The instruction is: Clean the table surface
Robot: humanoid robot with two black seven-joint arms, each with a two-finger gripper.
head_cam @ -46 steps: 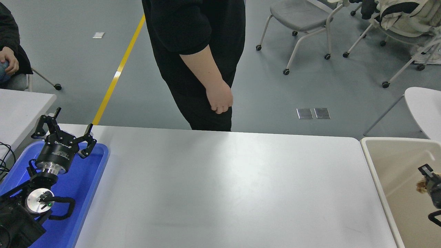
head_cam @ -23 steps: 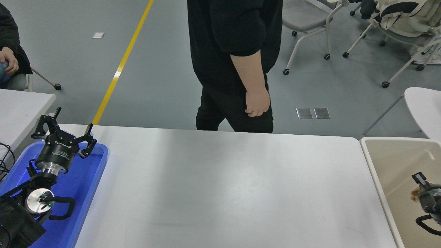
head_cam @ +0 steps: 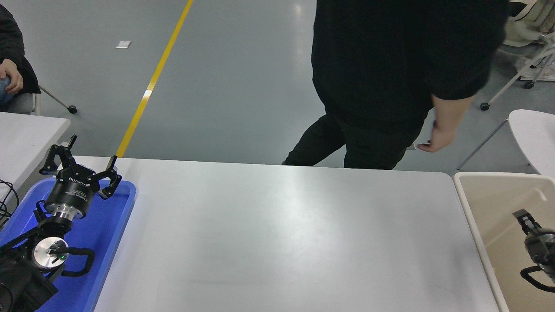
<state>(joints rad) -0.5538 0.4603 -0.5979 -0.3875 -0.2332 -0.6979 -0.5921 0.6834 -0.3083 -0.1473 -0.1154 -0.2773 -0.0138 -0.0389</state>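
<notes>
The desk surface (head_cam: 282, 234) filled the middle of the view, broad, white and glossy, and nothing could be seen lying on it, so the clearing part of the task looked largely finished. The left tool (head_cam: 82, 167) was parked at the lower left above a blue tray (head_cam: 110, 225) that sat on the desk's left end; its fingers were spread wide and held nothing, a resting posture that kept that arm out of the working area. What could be seen of the tray's floor around the arm was bare blue, though the arm hid a good part of it. At the right edge a beige bin (head_cam: 472, 216) stood just beside the desk's right end, seemingly placed there to receive whatever was taken off the surface. The right tool (head_cam: 527, 221) hung over the inside of that bin, only partly in view at the picture's edge; whether it was open or closed, or gripping anything, could not be made out from there. The visible part of the bin's interior looked bare. A person (head_cam: 390, 78) in black stood at the far side of the desk, one hand (head_cam: 435, 141) hanging near the far right corner, clear of the surface.
</notes>
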